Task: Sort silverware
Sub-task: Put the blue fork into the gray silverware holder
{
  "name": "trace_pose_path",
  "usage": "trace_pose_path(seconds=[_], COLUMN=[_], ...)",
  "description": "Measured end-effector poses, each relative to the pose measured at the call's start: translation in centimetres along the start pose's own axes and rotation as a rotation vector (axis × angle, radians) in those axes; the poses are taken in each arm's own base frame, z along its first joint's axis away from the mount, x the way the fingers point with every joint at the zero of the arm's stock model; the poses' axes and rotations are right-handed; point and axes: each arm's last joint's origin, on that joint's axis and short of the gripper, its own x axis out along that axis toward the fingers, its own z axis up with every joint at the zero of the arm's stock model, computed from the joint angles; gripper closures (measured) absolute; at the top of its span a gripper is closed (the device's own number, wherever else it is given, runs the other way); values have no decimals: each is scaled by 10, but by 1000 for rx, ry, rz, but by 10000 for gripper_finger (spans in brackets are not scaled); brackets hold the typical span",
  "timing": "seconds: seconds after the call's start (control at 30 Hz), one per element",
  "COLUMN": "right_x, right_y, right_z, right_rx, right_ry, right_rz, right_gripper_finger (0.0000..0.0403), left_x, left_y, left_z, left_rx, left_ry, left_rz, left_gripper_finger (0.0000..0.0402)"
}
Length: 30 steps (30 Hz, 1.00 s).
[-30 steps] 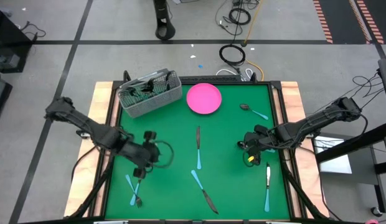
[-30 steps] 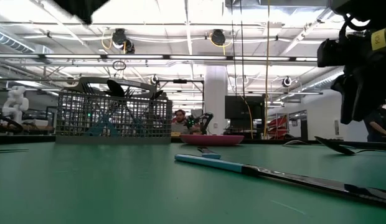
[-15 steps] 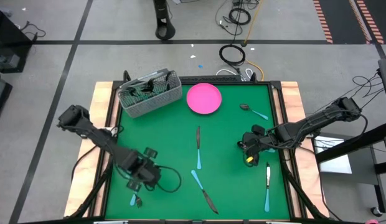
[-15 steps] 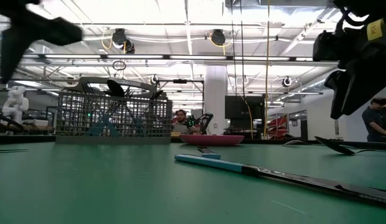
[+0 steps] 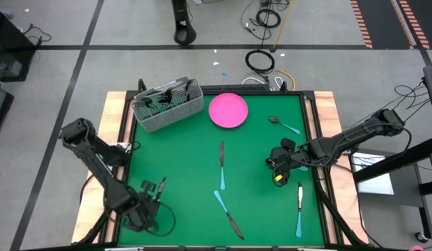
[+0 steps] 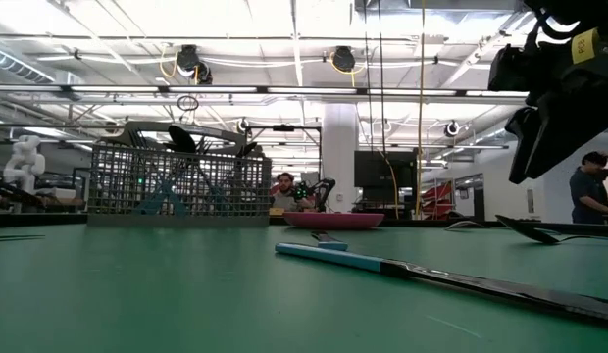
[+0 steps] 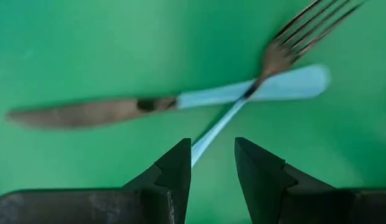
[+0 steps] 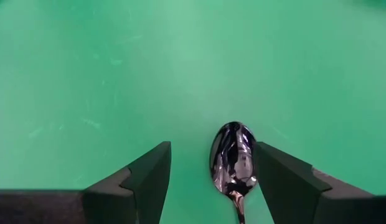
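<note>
High view, from the left: the left gripper (image 5: 148, 203) sits at the lower left of the green table (image 5: 181, 153), fingers slightly apart and empty above a blue-handled fork (image 7: 268, 65) crossed over a blue-handled knife (image 7: 162, 102). At upper left is the wire basket (image 5: 167, 104) with cutlery in it, the pink plate (image 5: 228, 110) beside it. Two more knives (image 5: 221, 166) lie at centre and lower centre. At right of centre, the right gripper (image 5: 280, 167) has its fingers wide apart and empty above a dark spoon (image 8: 233, 158) on the table. A spoon (image 5: 283, 124) lies at upper right, a knife (image 5: 299, 209) at lower right.
</note>
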Motion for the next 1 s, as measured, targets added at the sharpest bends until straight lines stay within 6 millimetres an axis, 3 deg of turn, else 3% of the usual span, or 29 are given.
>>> trace_pose_path(seconds=[0.43,0.77,0.87,1.0], right_x=[0,0,0,0], right_y=[3,4,4,4], right_z=[5,6,6,6], right_rx=[47,48,47,39], right_ry=[-47,-59,-59,-59], right_rz=[35,42,41,41], right_gripper_finger=[186,186,186,186], left_x=[44,46,46,46], left_y=[-19,-18,-16,-14], left_z=[6,6,7,9], left_rx=[136,261,275,264], left_ry=[32,34,39,43], left_rz=[-6,10,10,9], left_gripper_finger=[276,278,293,342])
